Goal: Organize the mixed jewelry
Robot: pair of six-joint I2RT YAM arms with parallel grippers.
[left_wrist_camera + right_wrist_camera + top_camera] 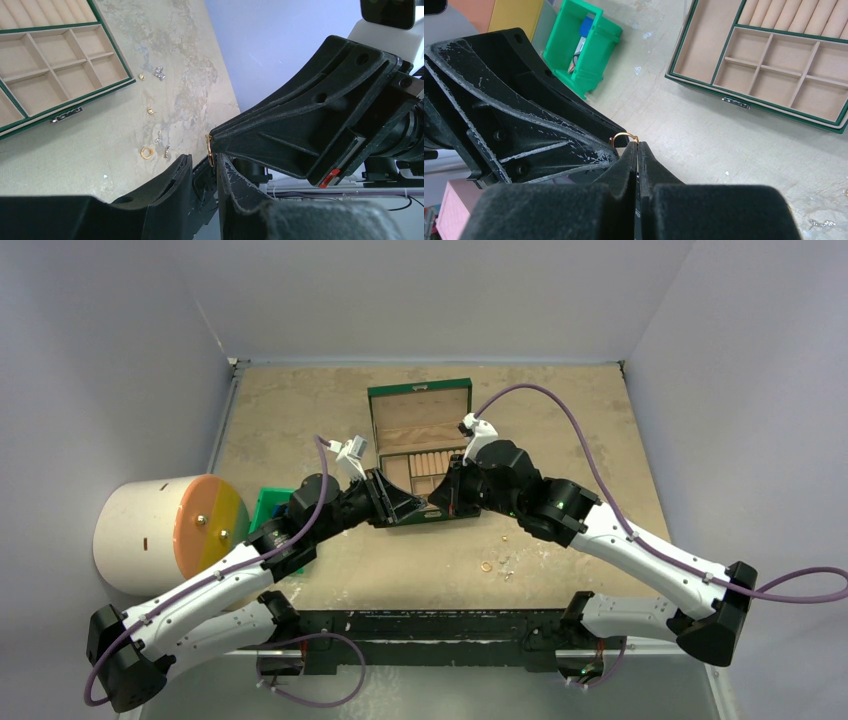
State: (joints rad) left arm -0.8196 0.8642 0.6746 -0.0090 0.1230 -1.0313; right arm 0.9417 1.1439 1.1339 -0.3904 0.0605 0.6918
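A mottled beige table [300, 420] bears an open green box [420, 426] centre-frame, a green bin [268, 503] at left and loose jewelry [487, 566] lower right.

The white-shelled, black-jointed left arm [215, 590] reaches up from its base and bends in toward the near left corner of the open green hinged jewellery box [419, 390]. The matching right arm [640, 550] sweeps in from the other side toward the box's near edge. Their wrists angle inward, so the two black grippers meet tip to tip just in front of the box.

The right gripper [637, 147] has its jaws pressed together, pinching a thin gold wire ring [624, 137] at the very tips. The left gripper [205, 162] has its jaws narrowly apart with the ring's edge between the fingertips [186, 161]. Whether they touch it cannot be told.
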